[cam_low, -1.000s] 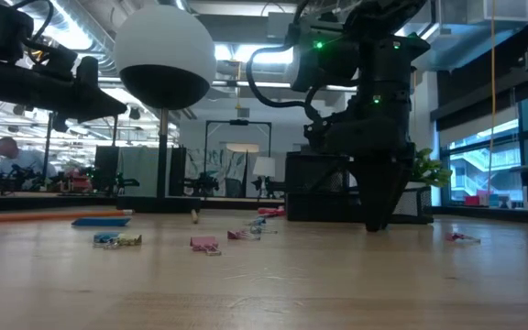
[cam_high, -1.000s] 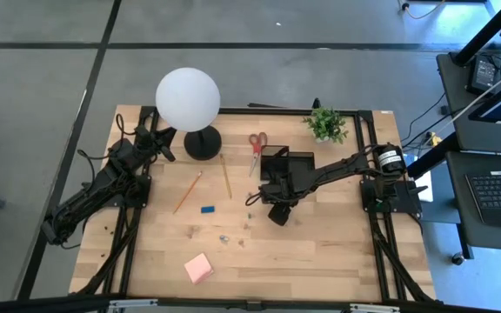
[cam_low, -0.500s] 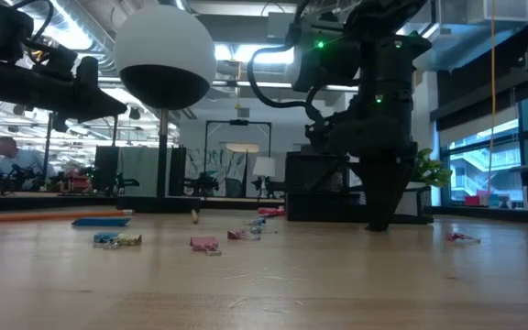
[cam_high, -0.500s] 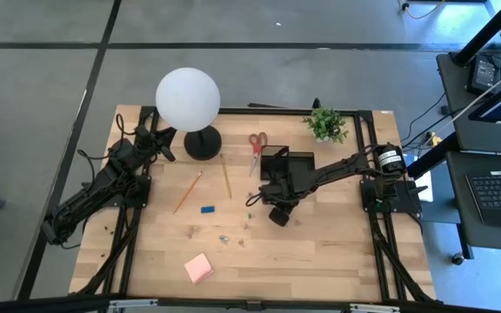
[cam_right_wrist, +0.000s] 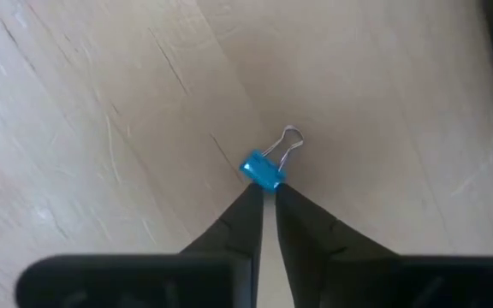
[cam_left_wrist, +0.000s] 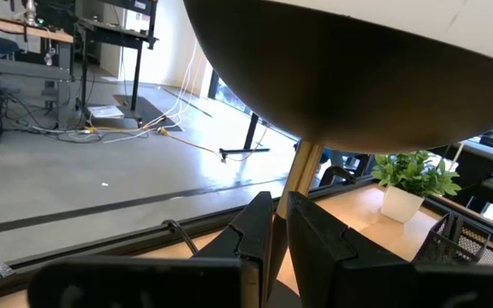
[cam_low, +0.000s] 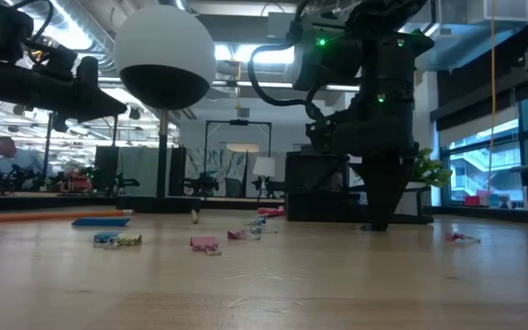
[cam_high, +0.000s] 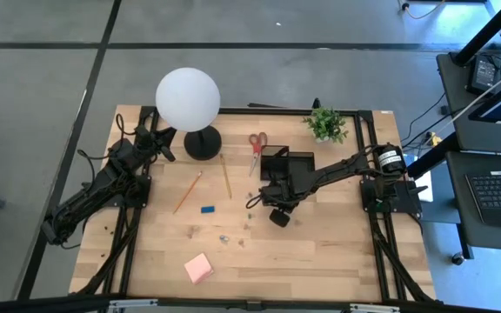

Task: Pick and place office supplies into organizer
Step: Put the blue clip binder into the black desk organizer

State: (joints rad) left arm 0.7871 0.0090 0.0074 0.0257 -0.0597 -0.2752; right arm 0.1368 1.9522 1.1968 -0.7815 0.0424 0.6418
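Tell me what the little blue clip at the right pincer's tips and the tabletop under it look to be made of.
Blue clip: apparently painted sheet metal, given its smooth, even blue body, with a thin, shiny bare wire loop handle. Tabletop: pale wood with fine grain streaks and plank seams, matte; whether solid or veneer cannot be told. The right pincer has its nearly closed fingertips at the clip.

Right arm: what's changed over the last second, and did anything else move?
The right end effector has nearly closed its fingers while staying at about the same height and place, its tips now right at a blue clip; nothing lifted yet. The left end effector, lamp, scissors, pencils, eraser and sticky pad stayed put.
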